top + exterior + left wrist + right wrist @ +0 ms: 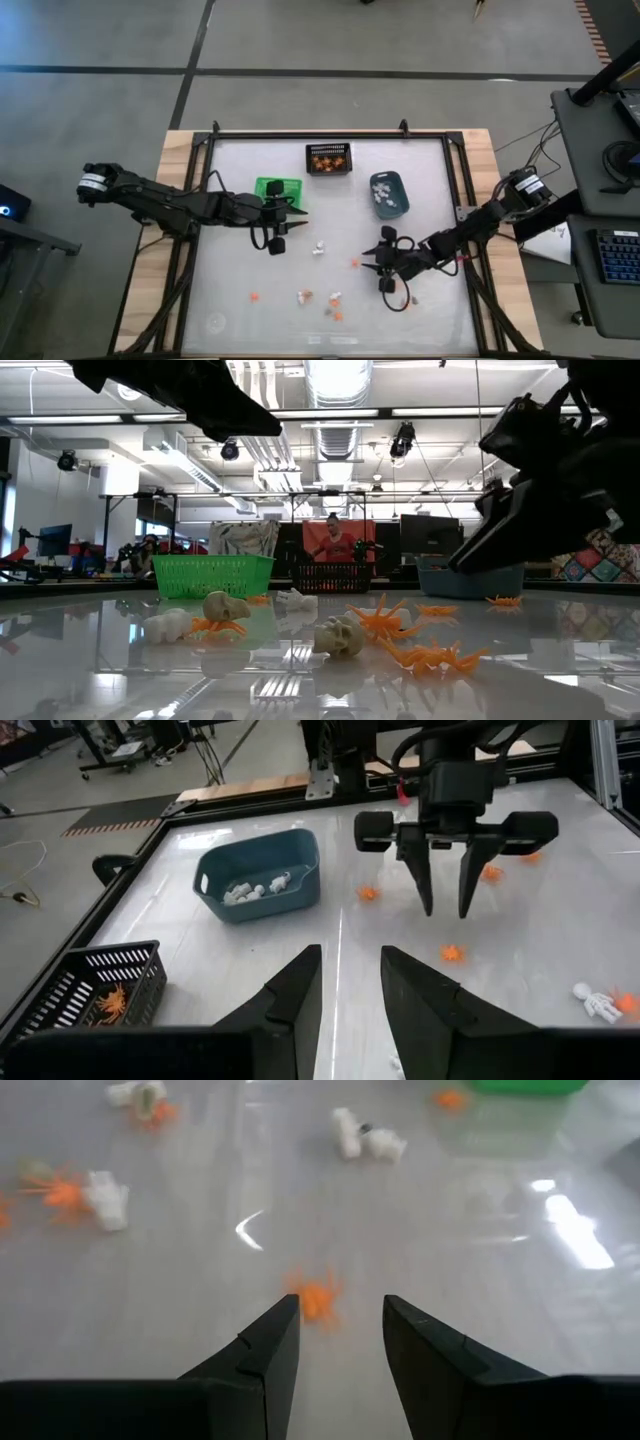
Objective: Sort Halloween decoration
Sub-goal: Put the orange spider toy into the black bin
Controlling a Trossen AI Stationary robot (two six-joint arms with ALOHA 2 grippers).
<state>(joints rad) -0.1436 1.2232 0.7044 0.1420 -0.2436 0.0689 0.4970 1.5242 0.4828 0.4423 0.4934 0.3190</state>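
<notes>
The Halloween decoration lies loose on the white table: an orange spider [355, 263], a white figure [319, 248], and orange, white and tan pieces [335, 297] nearer the front edge. My right gripper [370, 263] is low over the table and open. The orange spider [317, 1300] lies just ahead of the gap between its fingertips [340, 1315], and I see no touch. My left gripper [296, 212] hovers open beside the green bin [278, 188] with nothing between its fingers [350, 970]. The left wrist view shows the right gripper [445, 905] from the front, fingers apart.
A black mesh bin [328, 158] with orange pieces stands at the far middle. A blue-grey bin [388, 193] with white pieces stands to its right. A dark frame [210, 135] rims the table. In the low view, skulls [338, 635] and orange spiders [430, 655] lie near the front.
</notes>
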